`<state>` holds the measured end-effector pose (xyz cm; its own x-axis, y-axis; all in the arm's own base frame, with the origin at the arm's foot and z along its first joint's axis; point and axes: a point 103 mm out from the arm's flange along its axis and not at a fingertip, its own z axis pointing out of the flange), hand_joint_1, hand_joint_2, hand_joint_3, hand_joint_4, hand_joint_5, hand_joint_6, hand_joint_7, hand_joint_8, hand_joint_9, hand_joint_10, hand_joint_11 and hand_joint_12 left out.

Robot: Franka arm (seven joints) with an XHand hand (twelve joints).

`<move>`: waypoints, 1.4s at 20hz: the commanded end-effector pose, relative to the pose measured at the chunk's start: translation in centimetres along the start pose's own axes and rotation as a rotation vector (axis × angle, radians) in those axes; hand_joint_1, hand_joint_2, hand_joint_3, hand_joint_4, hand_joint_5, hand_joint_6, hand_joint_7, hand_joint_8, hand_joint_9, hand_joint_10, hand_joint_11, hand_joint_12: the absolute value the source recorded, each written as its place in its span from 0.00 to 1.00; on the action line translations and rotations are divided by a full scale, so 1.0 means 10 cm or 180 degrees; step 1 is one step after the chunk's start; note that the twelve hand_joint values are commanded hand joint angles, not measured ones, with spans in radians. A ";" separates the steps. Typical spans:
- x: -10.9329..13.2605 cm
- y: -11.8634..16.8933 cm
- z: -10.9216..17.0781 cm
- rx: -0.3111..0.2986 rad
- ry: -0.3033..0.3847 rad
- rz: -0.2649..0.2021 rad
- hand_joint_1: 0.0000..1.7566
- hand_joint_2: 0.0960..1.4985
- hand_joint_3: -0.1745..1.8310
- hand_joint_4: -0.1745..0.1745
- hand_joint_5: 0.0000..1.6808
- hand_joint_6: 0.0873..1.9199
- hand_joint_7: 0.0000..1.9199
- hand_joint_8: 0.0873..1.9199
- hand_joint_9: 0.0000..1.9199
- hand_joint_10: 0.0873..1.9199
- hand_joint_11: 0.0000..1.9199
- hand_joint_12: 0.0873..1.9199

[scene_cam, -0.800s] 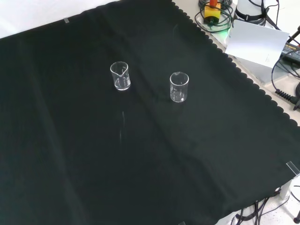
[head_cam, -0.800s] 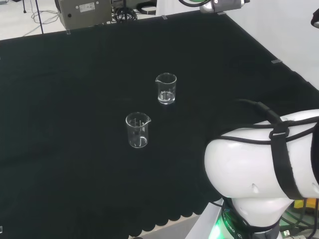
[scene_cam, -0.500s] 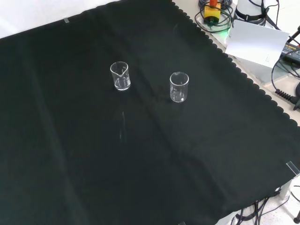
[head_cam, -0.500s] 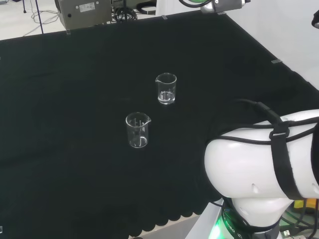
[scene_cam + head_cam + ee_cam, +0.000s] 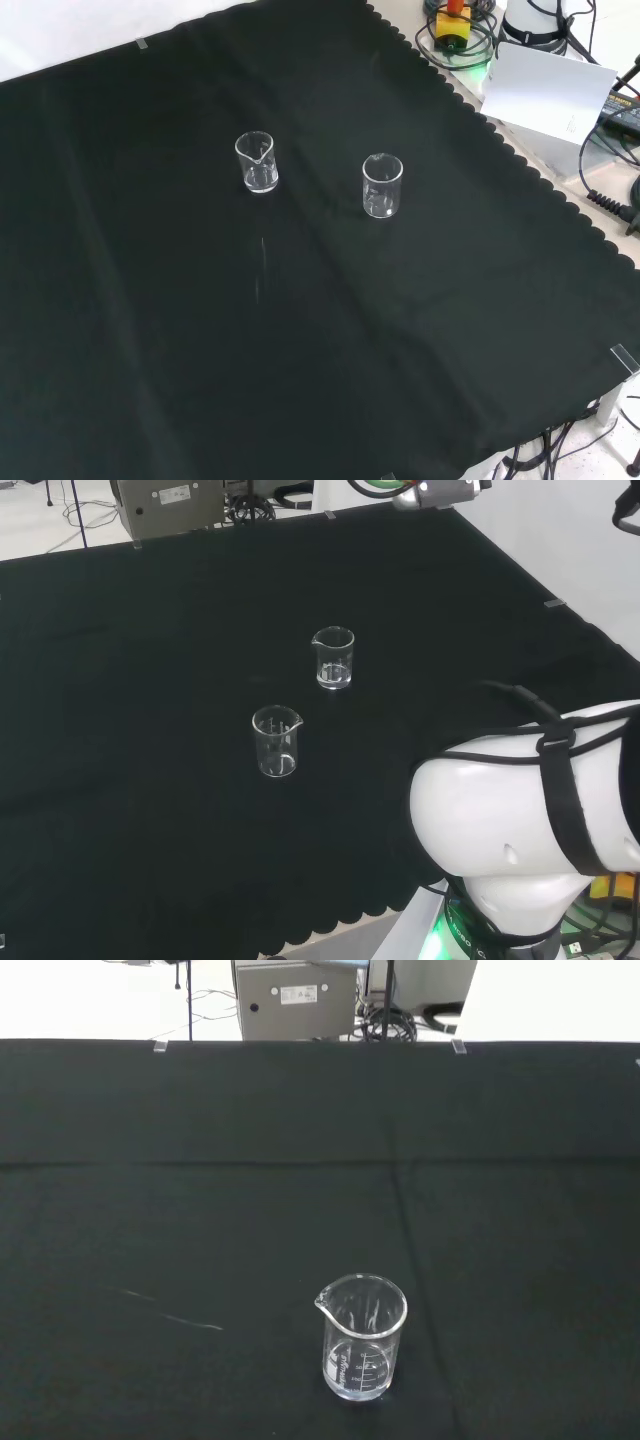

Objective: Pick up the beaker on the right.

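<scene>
Two small clear glass beakers stand upright and apart on the black cloth. In the head view one beaker (image 5: 333, 658) is farther off and to the right, and the other beaker (image 5: 276, 742) is nearer and to the left. The front view shows the first as the left beaker (image 5: 257, 162) and the second as the right beaker (image 5: 382, 186). The first holds a little clear liquid, and the second looks empty. The wrist view has a single beaker (image 5: 362, 1338) close by, with its spout to the left and printed marks on its wall.
The arm's big white link (image 5: 520, 830) with black straps stands at the head view's lower right. A grey box (image 5: 165, 505) sits beyond the cloth's far edge. Cables and a white card (image 5: 545, 95) lie past the scalloped edge in the front view.
Both beakers stand where they were. The arm's part at the head view's top edge has shifted slightly to the left.
</scene>
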<state>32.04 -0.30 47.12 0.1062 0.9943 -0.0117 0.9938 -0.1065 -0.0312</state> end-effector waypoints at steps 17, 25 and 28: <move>-1.04 1.52 1.66 0.0043 0.0878 0.0038 0.32 0.63 0.27 0.46 0.27 0.00 0.14 0.27 0.18 0.31 0.00 0.70; -0.99 1.83 2.46 0.0383 0.1117 -0.0163 0.42 0.44 0.37 0.48 0.22 0.00 0.10 0.29 0.17 0.31 0.00 0.72; -0.98 1.89 2.69 0.0444 0.1205 -0.0241 0.43 0.42 0.38 0.48 0.22 0.00 0.10 0.29 0.17 0.31 0.00 0.72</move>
<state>43.48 -11.46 26.39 0.1380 0.9783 0.1543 0.9725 -0.1044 -0.2080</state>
